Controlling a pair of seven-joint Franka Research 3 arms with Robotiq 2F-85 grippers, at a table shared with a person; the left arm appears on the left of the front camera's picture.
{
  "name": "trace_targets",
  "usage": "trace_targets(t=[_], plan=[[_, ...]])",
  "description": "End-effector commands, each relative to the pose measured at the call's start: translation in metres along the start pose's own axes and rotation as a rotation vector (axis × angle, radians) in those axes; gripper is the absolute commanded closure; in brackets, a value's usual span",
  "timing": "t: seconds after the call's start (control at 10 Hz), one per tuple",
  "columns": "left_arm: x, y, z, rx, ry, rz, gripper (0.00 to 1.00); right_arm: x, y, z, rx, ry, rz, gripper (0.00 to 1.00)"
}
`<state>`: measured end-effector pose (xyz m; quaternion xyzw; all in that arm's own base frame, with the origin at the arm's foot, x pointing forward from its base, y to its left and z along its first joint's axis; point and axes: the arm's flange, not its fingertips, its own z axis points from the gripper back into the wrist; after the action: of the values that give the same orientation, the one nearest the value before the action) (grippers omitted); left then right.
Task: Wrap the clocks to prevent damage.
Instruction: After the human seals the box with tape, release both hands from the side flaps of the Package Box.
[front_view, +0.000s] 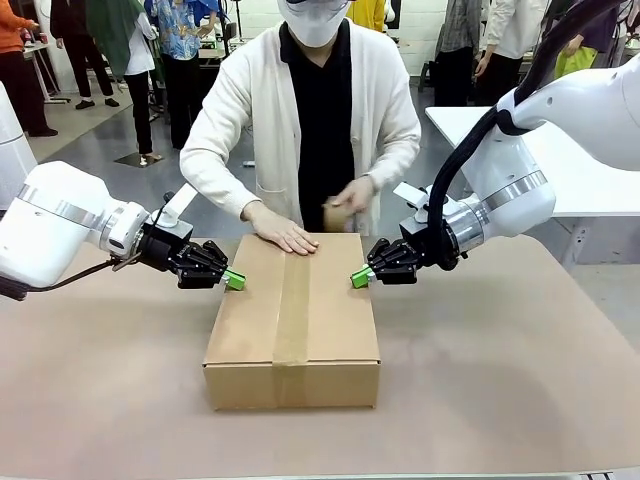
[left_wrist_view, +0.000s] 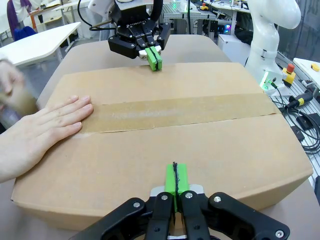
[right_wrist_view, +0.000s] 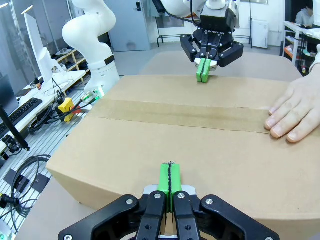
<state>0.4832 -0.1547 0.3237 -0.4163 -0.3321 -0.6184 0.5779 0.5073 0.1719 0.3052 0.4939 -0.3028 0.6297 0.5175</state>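
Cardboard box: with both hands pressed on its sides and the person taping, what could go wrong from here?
1. The person's hand lies flat on the cardboard box between the shut left hand and right hand; any sideways push could pinch it.
2. Uneven pressure might skew the box under the tape strip.

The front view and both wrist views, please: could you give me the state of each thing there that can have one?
Brown cardboard box: closed, flaps sealed with a strip of brown tape along the top.
Left gripper: shut, green pads against the box's left side.
Right gripper: shut, pads against the right side.
Person's flat hand: pressing on the box top.
Person's other hand: holding a tape roll, blurred.
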Motion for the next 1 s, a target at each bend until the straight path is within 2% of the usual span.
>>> trace_targets(t=[0.0, 0.8, 0.9], plan=[[-0.002, 0.0, -0.001, 0.006, 0.004, -0.008, 1.0, -0.002, -0.001, -0.001, -0.007, 0.003, 0.003, 0.99], [0.0, 0.0, 0.0, 0.0, 0.0, 0.0, 1.0, -0.002, -0.001, -0.001, -0.007, 0.003, 0.003, 0.99], [0.011, 0.001, 0.002, -0.026, 0.075, 0.025, 1.0, 0.0, 0.0, 0.0, 0.0, 0.0, 0.0, 0.99]])
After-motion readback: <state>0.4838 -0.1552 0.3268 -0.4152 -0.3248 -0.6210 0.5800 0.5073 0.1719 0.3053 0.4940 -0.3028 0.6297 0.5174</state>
